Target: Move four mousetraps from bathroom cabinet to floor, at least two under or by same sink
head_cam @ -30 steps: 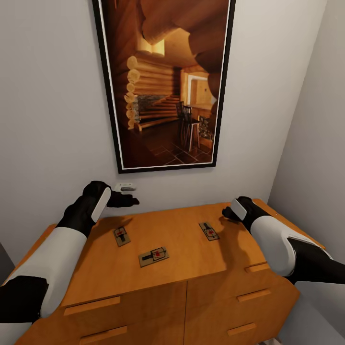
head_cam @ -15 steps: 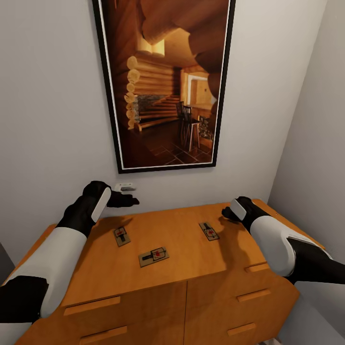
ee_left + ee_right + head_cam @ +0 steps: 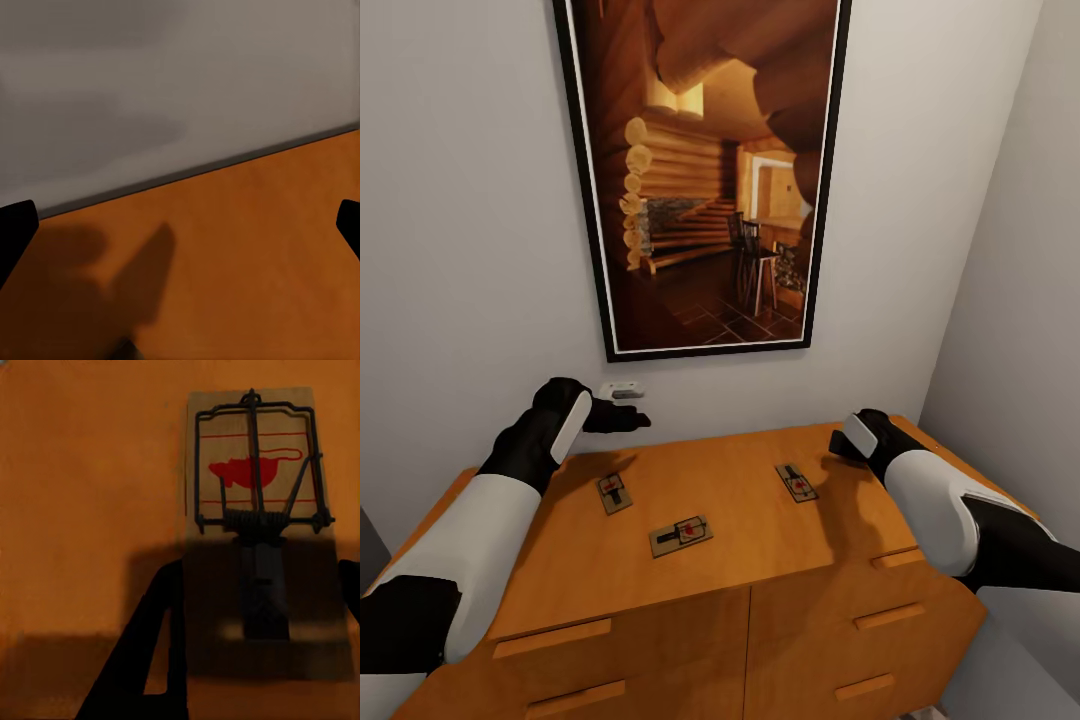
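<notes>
Three mousetraps lie flat on top of the orange-brown cabinet [image 3: 740, 480]: one at the left [image 3: 614, 491], one near the front middle [image 3: 681, 535], one at the right [image 3: 796, 482]. A fourth is hidden from the head view by my right hand. My left gripper [image 3: 635, 420] hovers open over the cabinet's back left by the wall, its fingertips [image 3: 15, 232] spread wide over bare wood. My right gripper [image 3: 838, 443] hangs open just right of the right trap. The right wrist view looks down on the fourth mousetrap [image 3: 259, 510], with its red mouse print and wire bar. The tiled floor is out of view.
A large framed picture [image 3: 700, 170] hangs on the grey wall behind the cabinet, with a small white fixture [image 3: 622, 391] below it. A side wall [image 3: 1010, 300] stands close on the right. Drawer fronts with handles [image 3: 555, 637] face me.
My right gripper has shifted slightly to the right and back, away from the right mousetrap. The left arm and the traps have not moved.
</notes>
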{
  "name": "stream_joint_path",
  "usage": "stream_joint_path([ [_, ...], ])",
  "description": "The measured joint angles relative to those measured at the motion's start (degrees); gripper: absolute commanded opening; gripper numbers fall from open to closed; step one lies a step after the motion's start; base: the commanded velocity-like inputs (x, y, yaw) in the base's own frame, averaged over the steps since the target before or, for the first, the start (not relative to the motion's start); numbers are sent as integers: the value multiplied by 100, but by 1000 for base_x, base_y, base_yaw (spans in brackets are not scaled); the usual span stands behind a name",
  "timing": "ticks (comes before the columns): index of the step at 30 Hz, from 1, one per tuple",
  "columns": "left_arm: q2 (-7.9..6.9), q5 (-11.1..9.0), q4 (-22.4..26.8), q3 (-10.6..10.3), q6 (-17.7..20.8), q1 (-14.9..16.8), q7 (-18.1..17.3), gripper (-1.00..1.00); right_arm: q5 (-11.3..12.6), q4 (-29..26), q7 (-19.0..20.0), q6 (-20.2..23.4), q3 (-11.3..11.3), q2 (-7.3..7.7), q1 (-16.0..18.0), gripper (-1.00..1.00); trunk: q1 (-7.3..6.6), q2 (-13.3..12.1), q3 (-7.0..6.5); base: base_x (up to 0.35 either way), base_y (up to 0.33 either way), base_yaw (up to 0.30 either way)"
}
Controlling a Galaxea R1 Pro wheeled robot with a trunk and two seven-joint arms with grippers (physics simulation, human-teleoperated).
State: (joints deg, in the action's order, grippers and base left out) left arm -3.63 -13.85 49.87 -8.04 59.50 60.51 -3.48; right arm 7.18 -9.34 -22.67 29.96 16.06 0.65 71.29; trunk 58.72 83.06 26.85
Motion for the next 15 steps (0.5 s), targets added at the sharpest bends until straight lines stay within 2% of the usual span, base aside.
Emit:
stream_joint_path([
  [6, 0, 3, -1, -1, -1, 0, 0, 100, 135, -33, 9, -25, 52, 20, 0, -100, 0, 0, 0, 0, 0, 0],
  [15, 1, 5, -1, -1, -1, 0, -1, 100, 163, -40, 11, -34, 68, 34, 0, -100, 0, 0, 0, 0, 0, 0],
])
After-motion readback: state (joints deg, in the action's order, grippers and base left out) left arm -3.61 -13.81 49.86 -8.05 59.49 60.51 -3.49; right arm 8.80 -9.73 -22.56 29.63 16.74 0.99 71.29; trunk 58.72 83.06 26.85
